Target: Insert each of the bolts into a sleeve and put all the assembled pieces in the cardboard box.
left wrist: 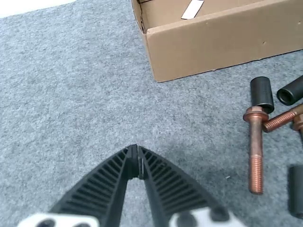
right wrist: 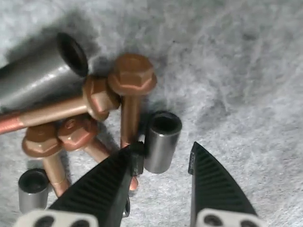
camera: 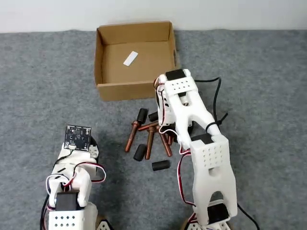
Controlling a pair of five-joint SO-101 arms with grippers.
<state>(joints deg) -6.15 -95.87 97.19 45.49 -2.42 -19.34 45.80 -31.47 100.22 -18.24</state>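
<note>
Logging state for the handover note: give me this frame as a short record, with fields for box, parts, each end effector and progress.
box: cardboard box, open top, beyond the pile; holds a white slip, no parts
parts: copper bolts and black sleeves, loose in a pile on the grey mat
left end effector: shut, over bare mat, apart from the pile
right end effector: open, fingers either side of one sleeve in the pile
progress: no bolt seen inside a sleeve
</note>
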